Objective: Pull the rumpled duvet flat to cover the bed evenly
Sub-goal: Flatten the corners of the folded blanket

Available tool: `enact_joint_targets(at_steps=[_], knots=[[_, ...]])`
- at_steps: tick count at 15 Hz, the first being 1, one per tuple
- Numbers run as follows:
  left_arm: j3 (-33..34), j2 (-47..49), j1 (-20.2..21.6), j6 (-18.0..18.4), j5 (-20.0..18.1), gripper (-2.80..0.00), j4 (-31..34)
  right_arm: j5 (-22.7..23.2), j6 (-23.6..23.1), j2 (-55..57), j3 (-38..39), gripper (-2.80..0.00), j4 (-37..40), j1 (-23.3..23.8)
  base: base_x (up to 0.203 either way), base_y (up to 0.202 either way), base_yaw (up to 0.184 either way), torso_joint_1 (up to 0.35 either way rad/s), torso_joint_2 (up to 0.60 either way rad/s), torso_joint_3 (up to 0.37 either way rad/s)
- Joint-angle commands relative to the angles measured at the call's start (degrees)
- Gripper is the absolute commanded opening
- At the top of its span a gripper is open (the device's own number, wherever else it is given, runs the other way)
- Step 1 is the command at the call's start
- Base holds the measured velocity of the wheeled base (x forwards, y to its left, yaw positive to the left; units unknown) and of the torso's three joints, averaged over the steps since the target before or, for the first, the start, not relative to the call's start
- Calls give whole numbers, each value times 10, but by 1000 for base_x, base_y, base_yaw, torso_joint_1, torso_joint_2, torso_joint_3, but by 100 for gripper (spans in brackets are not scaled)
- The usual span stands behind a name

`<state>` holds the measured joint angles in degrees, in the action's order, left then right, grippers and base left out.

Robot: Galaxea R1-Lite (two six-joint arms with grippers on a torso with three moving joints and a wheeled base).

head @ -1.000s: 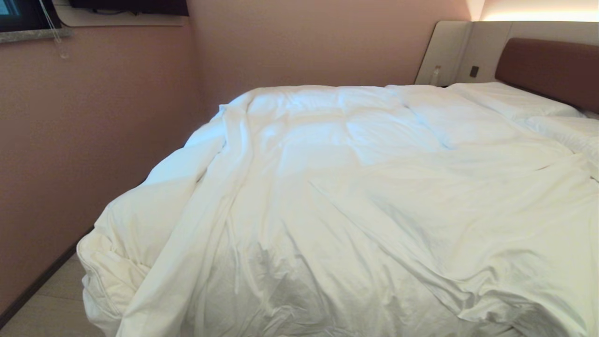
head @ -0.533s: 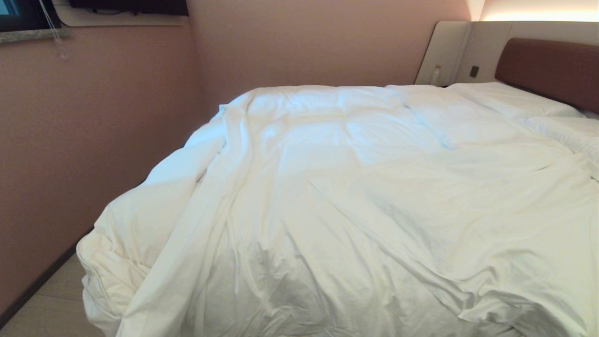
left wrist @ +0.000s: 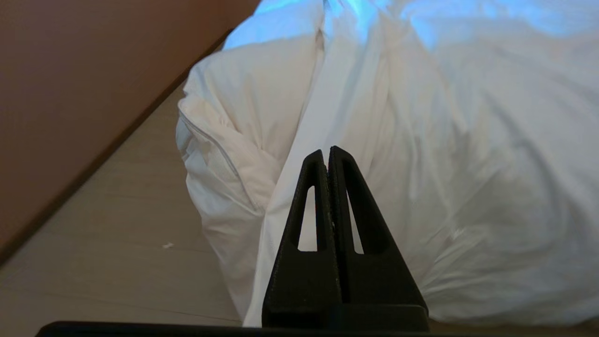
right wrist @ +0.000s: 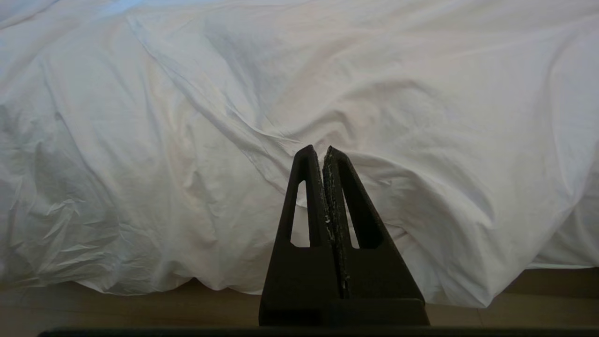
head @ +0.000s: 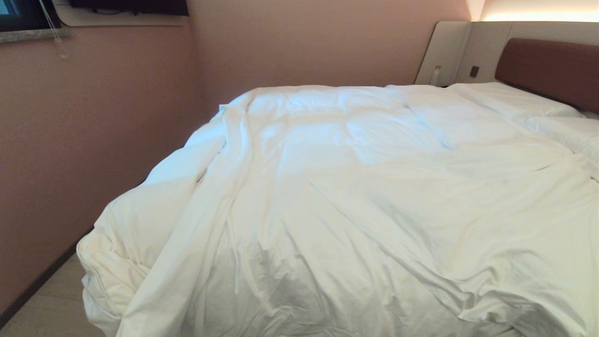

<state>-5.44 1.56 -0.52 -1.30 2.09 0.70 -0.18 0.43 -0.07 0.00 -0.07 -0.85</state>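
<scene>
The white puffy duvet (head: 355, 196) lies wrinkled over the bed, whose brown headboard (head: 547, 70) shows at the far right. The duvet's near left corner (head: 112, 262) is bunched and hangs over the bed's edge. Neither gripper is in the head view. In the left wrist view my left gripper (left wrist: 326, 152) is shut and empty, held short of that bunched corner (left wrist: 224, 140). In the right wrist view my right gripper (right wrist: 319, 152) is shut and empty, facing the duvet's hanging edge (right wrist: 187, 187) at the foot of the bed.
A pink wall (head: 93, 140) runs close along the bed's left side, leaving a narrow strip of pale floor (head: 51, 309). White pillows (head: 510, 100) lie by the headboard. A small bottle (head: 436, 75) stands at the beige panel.
</scene>
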Motion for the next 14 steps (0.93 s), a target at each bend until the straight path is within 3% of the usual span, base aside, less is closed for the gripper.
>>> enact_joint_targets(at_steps=[1, 4, 8, 11, 14], knots=[[-57, 54, 0, -38, 12, -280, 32, 0, 0, 1, 0, -280, 0, 0, 0, 0, 0, 0, 0, 0], [-125, 265, 0, -127, 56, -280, 79, 0, 0, 1, 0, -280, 0, 0, 0, 0, 0, 0, 0, 0], [-172, 532, 0, -211, 95, -280, 74, 0, 0, 1, 0, -280, 0, 0, 0, 0, 0, 0, 0, 0], [-179, 677, 0, -252, 105, -280, 23, 0, 0, 1, 0, -280, 0, 0, 0, 0, 0, 0, 0, 0], [-169, 775, 0, -265, 106, -280, -48, 0, 0, 1, 0, -280, 0, 0, 0, 0, 0, 0, 0, 0]])
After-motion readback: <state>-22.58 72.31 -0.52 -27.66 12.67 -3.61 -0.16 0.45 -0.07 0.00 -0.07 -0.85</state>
